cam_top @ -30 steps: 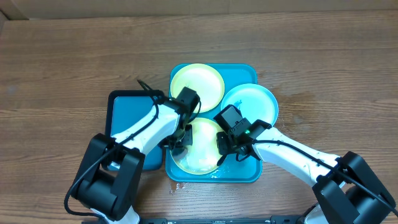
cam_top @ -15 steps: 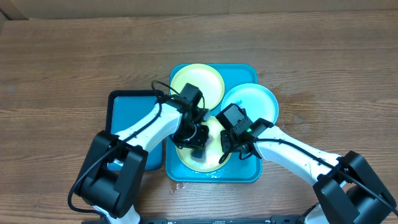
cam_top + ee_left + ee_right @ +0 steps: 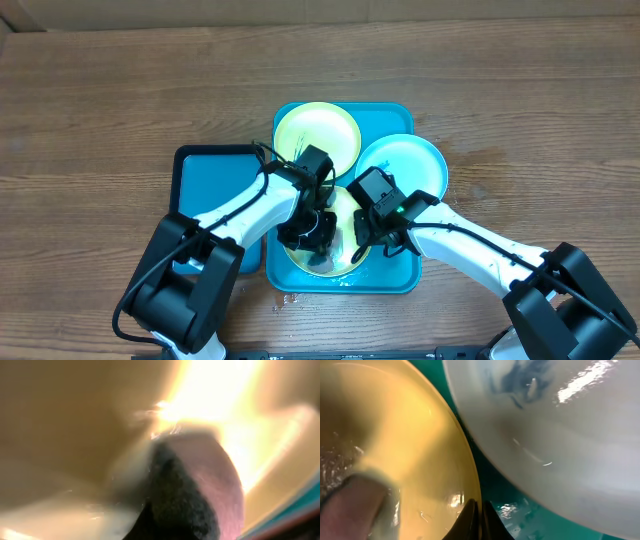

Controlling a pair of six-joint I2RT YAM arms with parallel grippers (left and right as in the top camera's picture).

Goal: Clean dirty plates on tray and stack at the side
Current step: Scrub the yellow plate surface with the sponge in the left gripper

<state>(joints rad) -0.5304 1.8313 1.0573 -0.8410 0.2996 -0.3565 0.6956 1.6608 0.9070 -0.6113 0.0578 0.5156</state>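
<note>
The teal tray (image 3: 398,277) holds three plates. A pale yellow-green plate (image 3: 316,136) lies at its far side and a white-light blue plate (image 3: 405,163) with teal smears (image 3: 520,382) at its right. My left gripper (image 3: 313,234) presses a dark and pink sponge (image 3: 195,490) onto the near yellow-green plate (image 3: 335,265); its fingers are hidden behind the sponge in the left wrist view. My right gripper (image 3: 480,516) is shut on that plate's right rim (image 3: 470,480), over the wet tray floor (image 3: 510,500). The sponge also shows in the right wrist view (image 3: 350,505).
A smaller black-rimmed blue tray (image 3: 203,190) lies to the left, touching the teal tray. The white-light blue plate overhangs the teal tray's right rim. Wooden table surrounds both trays.
My left gripper has moved from the near plate's left edge onto its middle, dragging the sponge across it. The right gripper has stayed on the rim.
</note>
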